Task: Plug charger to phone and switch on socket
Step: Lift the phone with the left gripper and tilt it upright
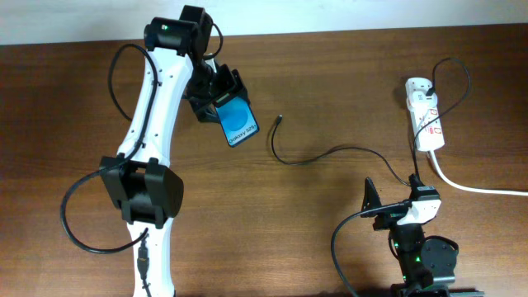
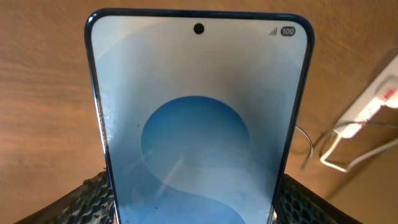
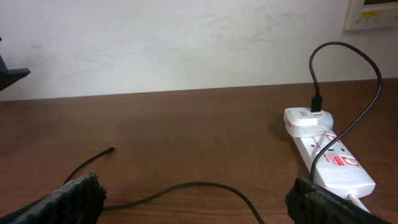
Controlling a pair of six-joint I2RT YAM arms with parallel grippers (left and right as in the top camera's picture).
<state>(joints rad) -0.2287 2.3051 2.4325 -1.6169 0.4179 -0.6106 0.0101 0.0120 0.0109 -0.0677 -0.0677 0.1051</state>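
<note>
1. Phone gripped around the middle by the left gripper, jaws closed on its two long edges, lit blue screen facing up.
2. Seen from the left wrist: phone filling most of the view, textured fingers pressed against both sides of the frame, camera hole and battery mark at the far end.
3. Held near the rear left of the table and slanted, one end pointing toward the table's middle.
4. Right gripper raised at the front right, spread wide and holding nothing; dark fingers at both lower corners of its wrist view, bare wood between them.
5. Charger loose on the table between the two arms, curling from just ahead of the right gripper up to its plug tip; tip near the phone but apart from it.
6. Far end of the charger looped up into a white adapter seated in the socket.
7. Socket flat at the rear right, well apart from the phone, thick white cord trailing off the right edge; switch position too small to tell.
</note>
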